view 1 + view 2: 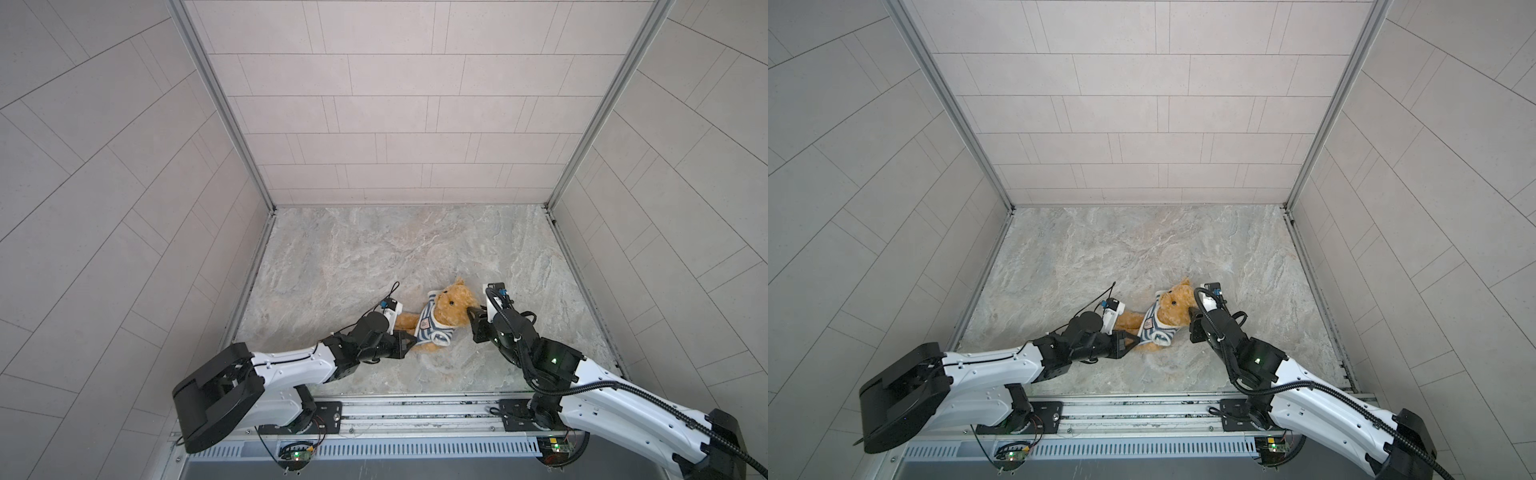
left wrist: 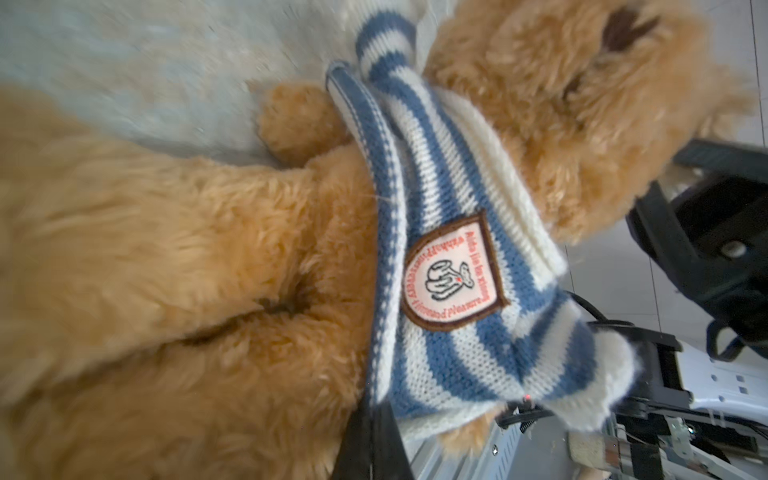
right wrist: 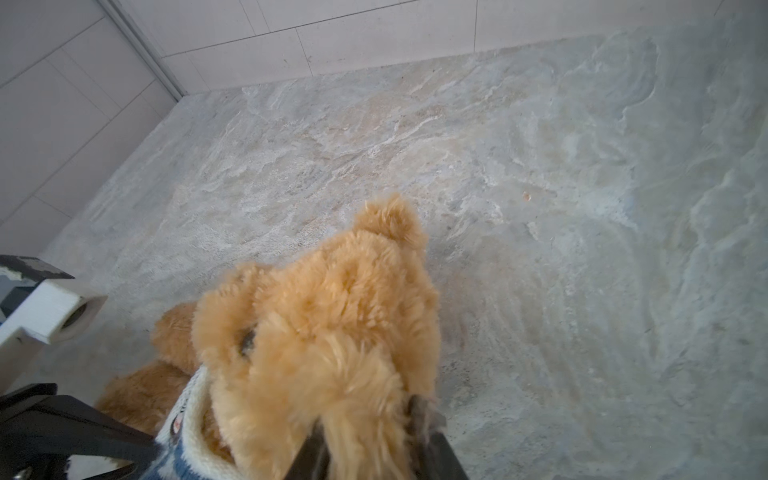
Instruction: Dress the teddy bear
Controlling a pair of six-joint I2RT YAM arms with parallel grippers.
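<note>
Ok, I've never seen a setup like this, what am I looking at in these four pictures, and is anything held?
Two robot arms with pincer-like grippers work on a marbled tabletop. Two pictures look down from an overhead camera pair; the other two come from a camera on each arm's wrist. On the surface lies a teddy bear with a striped shirt bunched around its neck and chest. The left gripper is shut at the shirt's hem, apparently pinching it. The right gripper has its jaws around fur on the bear's head; whether it grips is unclear.
</note>
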